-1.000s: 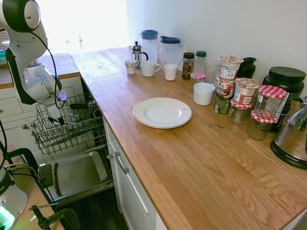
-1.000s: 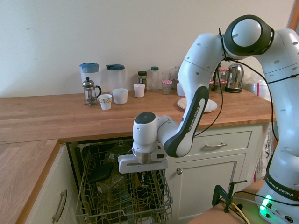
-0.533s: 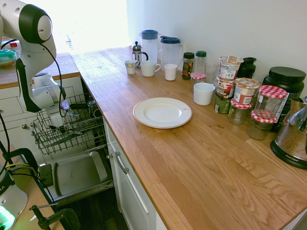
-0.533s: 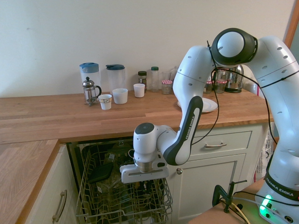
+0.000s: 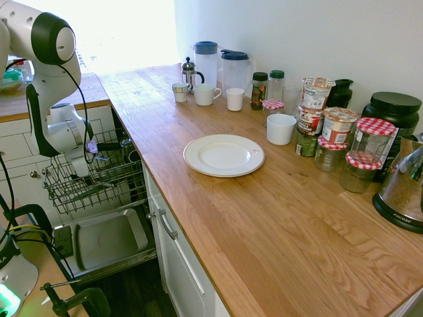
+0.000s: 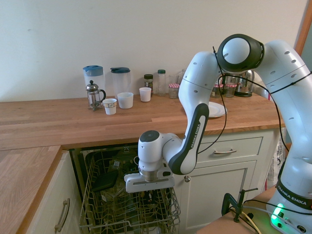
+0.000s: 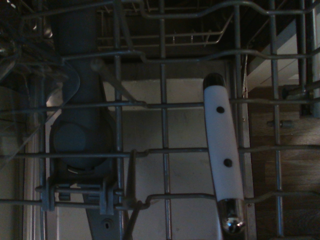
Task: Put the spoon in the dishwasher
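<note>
At the far left, the end effector (image 5: 80, 169) points straight down into the pulled-out wire rack (image 5: 112, 188) of the dishwasher (image 5: 39, 198), with its fingers pinched fully together. Neither outside view shows the spoon between them. From the wrist, just above the rack's wires, there is a white-handled piece (image 7: 222, 145) with two dark rivets and a shiny rounded metal end (image 7: 233, 222). I cannot tell whether that is the spoon or cutlery already in the rack.

Below the rack lies the dropped door (image 5: 106, 241) with its steel panel. To the right of the rack runs the wooden worktop (image 5: 264, 224), carrying a white plate (image 5: 223, 155) well apart from the rack.

A spoon of this kind should be light, rigid and slick. It is best pinched across the flat handle near its middle, and it would likely slip through the wide wire gaps unless it is let go low and laid across them.
</note>
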`<state>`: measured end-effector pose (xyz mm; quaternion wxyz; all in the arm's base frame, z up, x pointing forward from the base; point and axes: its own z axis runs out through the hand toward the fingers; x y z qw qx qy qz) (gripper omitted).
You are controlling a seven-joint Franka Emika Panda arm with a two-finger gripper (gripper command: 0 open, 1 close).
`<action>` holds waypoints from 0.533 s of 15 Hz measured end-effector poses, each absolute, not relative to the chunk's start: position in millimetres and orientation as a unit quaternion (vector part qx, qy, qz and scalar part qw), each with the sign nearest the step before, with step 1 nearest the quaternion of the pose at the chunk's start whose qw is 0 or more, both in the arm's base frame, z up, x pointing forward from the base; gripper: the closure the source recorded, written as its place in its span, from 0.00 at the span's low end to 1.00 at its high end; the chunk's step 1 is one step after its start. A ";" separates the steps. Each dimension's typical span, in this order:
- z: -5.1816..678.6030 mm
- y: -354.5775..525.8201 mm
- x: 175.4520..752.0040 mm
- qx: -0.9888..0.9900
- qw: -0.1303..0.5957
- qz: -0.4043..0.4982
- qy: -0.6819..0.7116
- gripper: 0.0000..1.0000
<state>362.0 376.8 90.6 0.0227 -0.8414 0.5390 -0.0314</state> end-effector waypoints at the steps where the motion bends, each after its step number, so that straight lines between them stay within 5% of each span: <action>1: 87.5 379.3 363.2 -0.842 0.024 -0.029 0.538 0.00; 8: 80.0 388.9 364.7 -0.844 0.027 -0.023 0.536 0.00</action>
